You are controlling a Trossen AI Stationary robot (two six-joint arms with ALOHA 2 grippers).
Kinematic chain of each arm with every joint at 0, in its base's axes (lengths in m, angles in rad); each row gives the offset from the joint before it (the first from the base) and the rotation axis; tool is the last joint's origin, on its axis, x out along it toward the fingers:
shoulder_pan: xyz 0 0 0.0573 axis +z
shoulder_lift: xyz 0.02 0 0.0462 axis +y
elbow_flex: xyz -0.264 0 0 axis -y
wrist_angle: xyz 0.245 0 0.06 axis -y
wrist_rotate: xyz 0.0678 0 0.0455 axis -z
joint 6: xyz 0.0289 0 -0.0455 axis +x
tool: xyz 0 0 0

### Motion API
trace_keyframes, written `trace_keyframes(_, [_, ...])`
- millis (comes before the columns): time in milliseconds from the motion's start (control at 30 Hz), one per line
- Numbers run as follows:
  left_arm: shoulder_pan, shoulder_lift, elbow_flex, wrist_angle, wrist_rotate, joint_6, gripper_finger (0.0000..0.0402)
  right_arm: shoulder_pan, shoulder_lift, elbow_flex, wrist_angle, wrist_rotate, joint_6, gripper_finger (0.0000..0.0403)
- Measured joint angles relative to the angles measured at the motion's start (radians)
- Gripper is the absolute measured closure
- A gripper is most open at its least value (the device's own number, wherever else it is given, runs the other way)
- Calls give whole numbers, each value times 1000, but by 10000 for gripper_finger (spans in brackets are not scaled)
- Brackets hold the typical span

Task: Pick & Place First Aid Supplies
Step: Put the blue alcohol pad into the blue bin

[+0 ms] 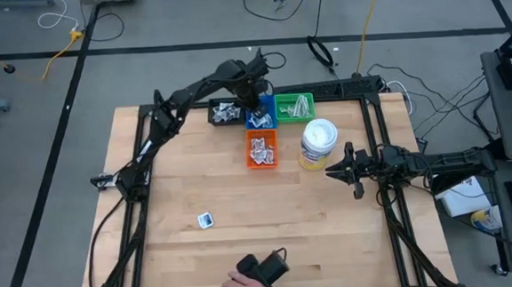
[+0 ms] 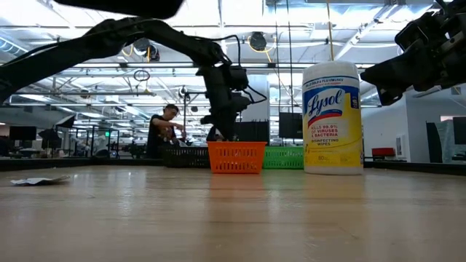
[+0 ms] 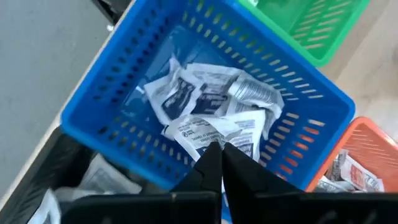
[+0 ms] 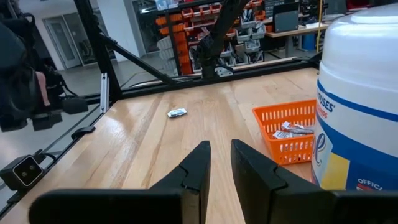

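- The left gripper (image 3: 219,149) hung over the blue basket (image 3: 106,99), fingers pressed together, holding a white packet
- White packets (image 3: 211,106) lay heaped inside that basket; one lone packet (image 1: 205,220) lay well apart on the table (image 1: 332,228)
- The right gripper (image 4: 220,163), slightly parted, waited beside the wipes canister (image 1: 317,144)

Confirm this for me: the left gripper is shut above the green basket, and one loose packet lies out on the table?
Not quite. The left gripper is shut above the blue basket, as the left wrist view shows; the green basket sits beside it. One loose packet does lie on the table.

front table (image 1: 270,223) open | baskets (image 1: 262,149), wipes tub (image 1: 318,145) crowd rear
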Motion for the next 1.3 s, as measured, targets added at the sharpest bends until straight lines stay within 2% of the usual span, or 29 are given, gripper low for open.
trace_keyframes(200, [-7,9,0,16,23,10,398,0,0,0,0,0,0,344])
trace_keyframes(267, [-7,9,0,17,24,-1,383,0,0,0,0,0,0,344])
trace_keyframes(567, [-5,-7,1,-99,15,-68,224,0,0,0,0,0,0,344])
trace_keyframes(733, [-11,-43,2,-179,14,-119,173,0,0,0,0,0,0,344])
trace_keyframes(1033, [-103,-102,2,-260,31,-176,138,0,0,0,0,0,0,344])
trace_keyframes(1300, [-218,-121,2,-293,36,-214,133,0,0,0,0,0,0,344])
